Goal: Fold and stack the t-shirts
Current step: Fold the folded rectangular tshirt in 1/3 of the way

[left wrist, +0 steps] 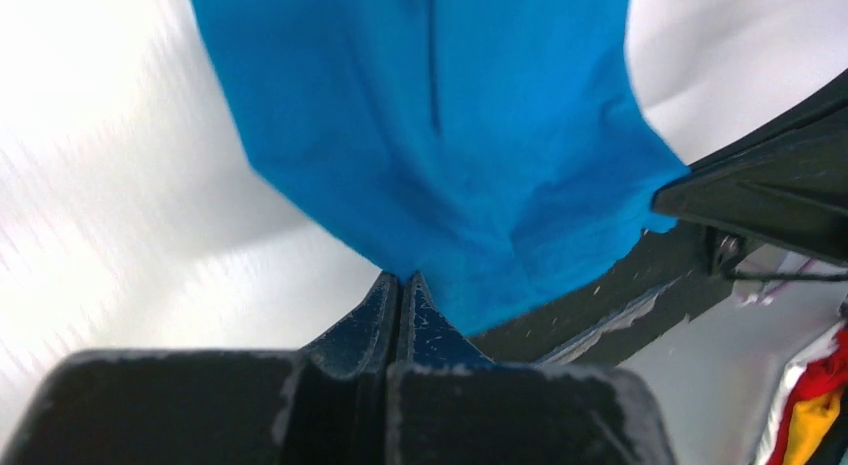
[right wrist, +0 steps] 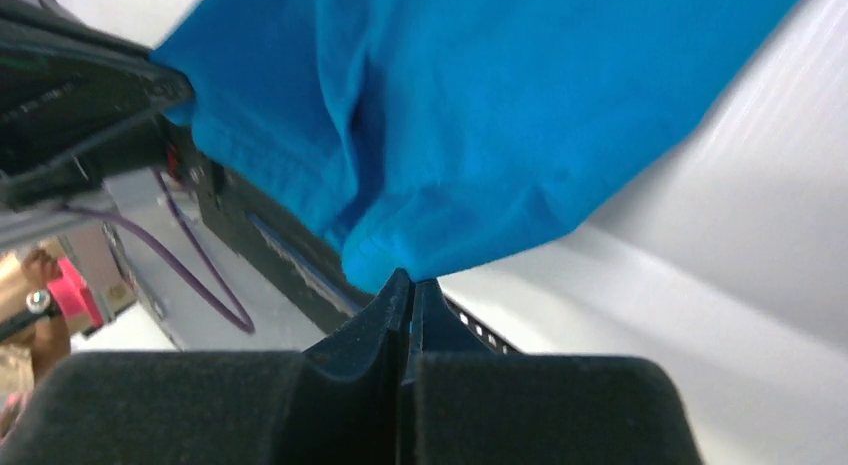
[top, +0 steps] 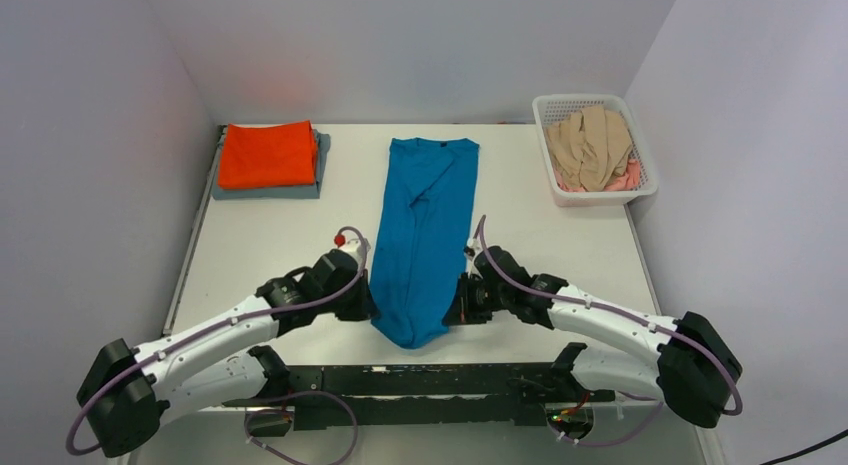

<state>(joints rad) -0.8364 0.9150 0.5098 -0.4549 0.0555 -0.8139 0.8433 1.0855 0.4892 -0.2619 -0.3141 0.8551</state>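
The teal-blue t-shirt (top: 427, 230) lies in a long narrow strip down the middle of the table, collar end far, hem end near. My left gripper (top: 368, 307) is shut on the hem's left corner; in the left wrist view its gripper (left wrist: 401, 278) pinches the blue cloth (left wrist: 450, 135). My right gripper (top: 455, 310) is shut on the hem's right corner; in the right wrist view its gripper (right wrist: 411, 277) pinches the blue cloth (right wrist: 480, 115). The hem end looks lifted a little and bunched. A folded orange t-shirt (top: 268, 153) lies on a folded grey t-shirt (top: 320, 170) at the far left.
A white lattice basket (top: 641, 190) at the far right holds beige t-shirts (top: 590, 150) and a pink one (top: 625, 180). The black arm-mount rail (top: 430, 380) runs along the table's near edge. White walls close in on both sides.
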